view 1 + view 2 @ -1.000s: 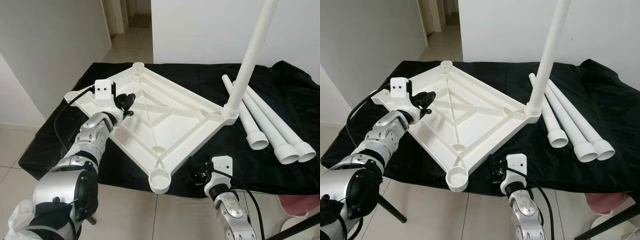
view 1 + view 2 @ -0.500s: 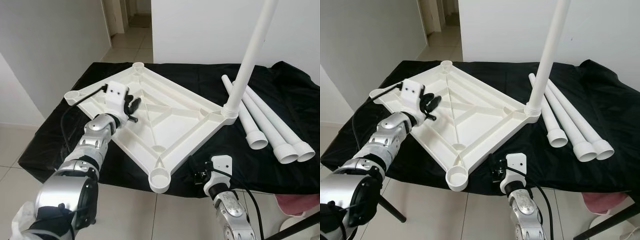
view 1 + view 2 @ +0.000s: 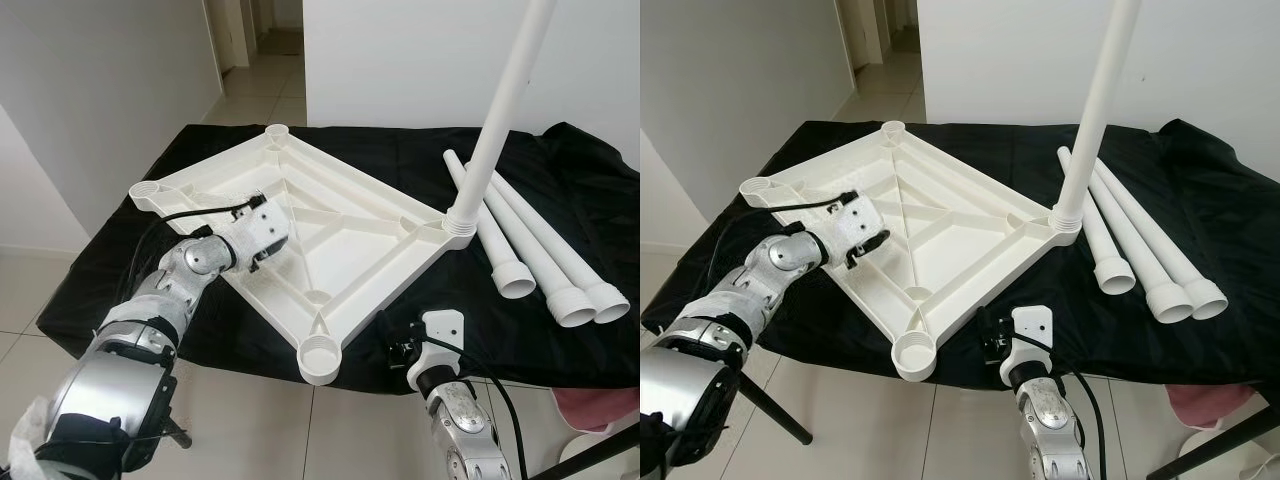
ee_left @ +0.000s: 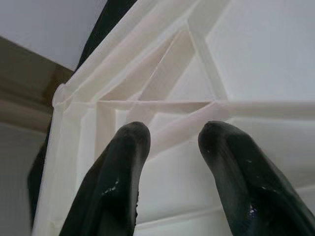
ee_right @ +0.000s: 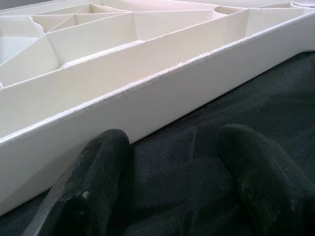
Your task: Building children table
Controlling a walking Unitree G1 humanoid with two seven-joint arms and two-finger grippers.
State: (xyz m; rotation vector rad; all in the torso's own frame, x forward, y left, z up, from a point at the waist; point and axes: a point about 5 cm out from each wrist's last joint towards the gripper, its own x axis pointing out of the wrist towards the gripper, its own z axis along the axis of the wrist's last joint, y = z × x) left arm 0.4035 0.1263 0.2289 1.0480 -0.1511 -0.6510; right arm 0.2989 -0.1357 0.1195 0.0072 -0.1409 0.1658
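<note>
Upturned tabletop point(image 3: 330, 235) on black-draped bench point(image 3: 560, 200), one leg point(image 3: 500, 115) upright in far-right corner.
L pincer point(image 4: 170, 142) spread over ribs near left edge; R pincer point(image 5: 170, 162) spread, low by near edge; 3 legs point(image 3: 535, 250) loose at right.

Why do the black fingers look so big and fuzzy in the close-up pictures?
In the left wrist view the fingers sit right by the lens, so they blur while the white tabletop glares pale. In the right wrist view the fingers blur too, over the black cloth. The eye views are sharp and evenly lit.
</note>
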